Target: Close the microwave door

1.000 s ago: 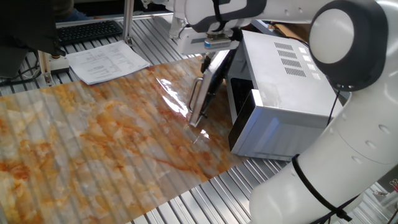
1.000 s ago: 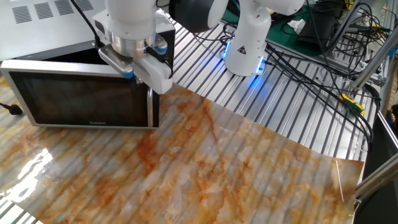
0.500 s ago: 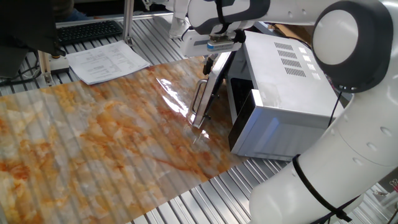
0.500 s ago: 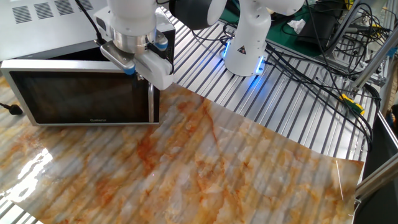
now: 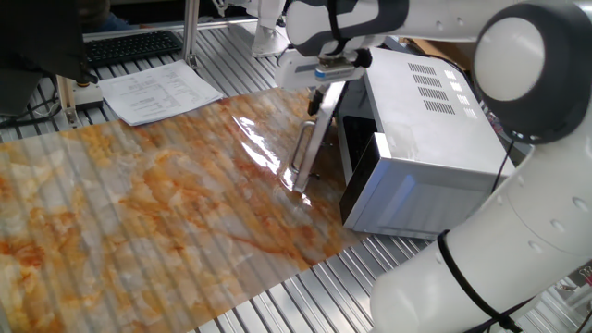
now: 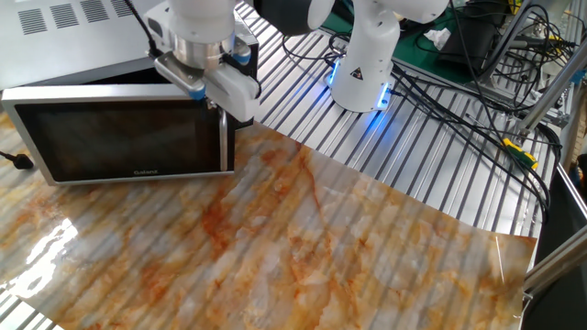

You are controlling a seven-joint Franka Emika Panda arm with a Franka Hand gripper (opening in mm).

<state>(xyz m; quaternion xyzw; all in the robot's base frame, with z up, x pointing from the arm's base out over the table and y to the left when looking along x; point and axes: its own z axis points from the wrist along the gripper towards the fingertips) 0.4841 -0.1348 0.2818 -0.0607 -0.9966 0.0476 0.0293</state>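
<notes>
Silver-framed microwave door [image 6: 119, 133] stood ajar from the microwave [image 5: 421, 139], the end effector [image 6: 213, 99] at its top edge, its finger spacing indiscernible.

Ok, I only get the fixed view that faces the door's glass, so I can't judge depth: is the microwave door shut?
Observer: No. Seen edge-on, the microwave door stands well away from the microwave, with the dark cavity showing between them.
Operator: Where is the gripper on it?
Observer: The gripper is at the door's top edge, above the handle.
Operator: Anything else on the table that side?
Observer: Papers and a keyboard, far from the door.
</notes>
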